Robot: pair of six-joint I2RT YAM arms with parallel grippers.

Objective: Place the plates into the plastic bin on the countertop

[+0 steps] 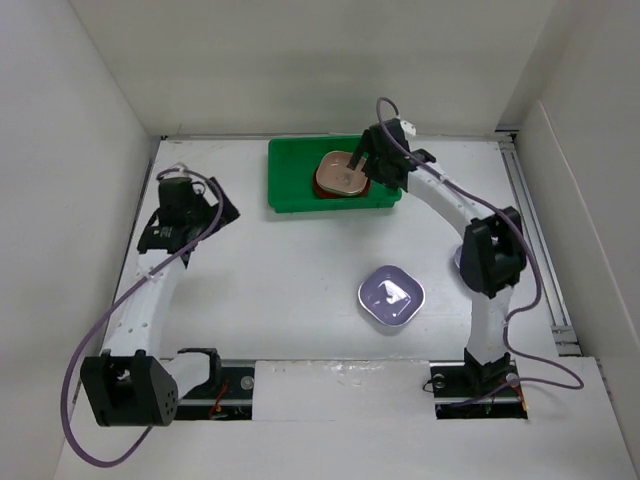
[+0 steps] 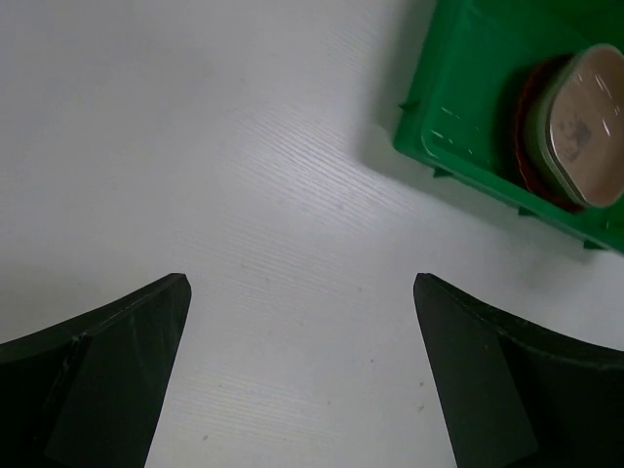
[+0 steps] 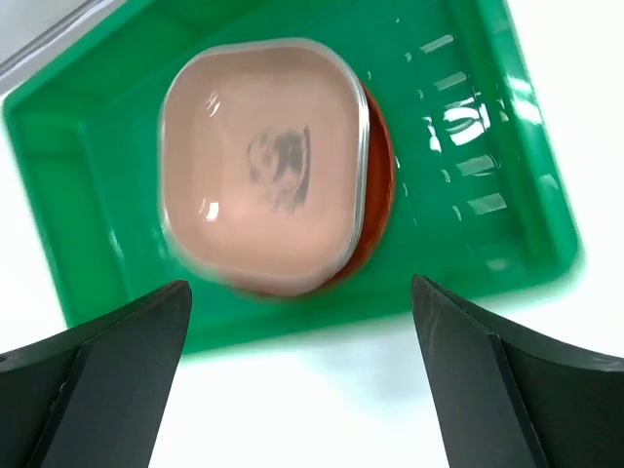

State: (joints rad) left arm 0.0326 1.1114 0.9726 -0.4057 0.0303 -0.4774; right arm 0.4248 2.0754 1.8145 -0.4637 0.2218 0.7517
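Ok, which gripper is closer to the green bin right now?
Right. The right gripper hangs open directly over the green bin, above the stacked plates inside. The left gripper, also open, is off the bin's left side over the countertop.

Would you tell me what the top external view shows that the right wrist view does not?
Only the top external view shows the lavender plate on the countertop and the left arm. Only the right wrist view resolves the motif on the pinkish-brown plate and the ribbed floor of the green bin. Both show that plate stacked on a red plate inside the bin.
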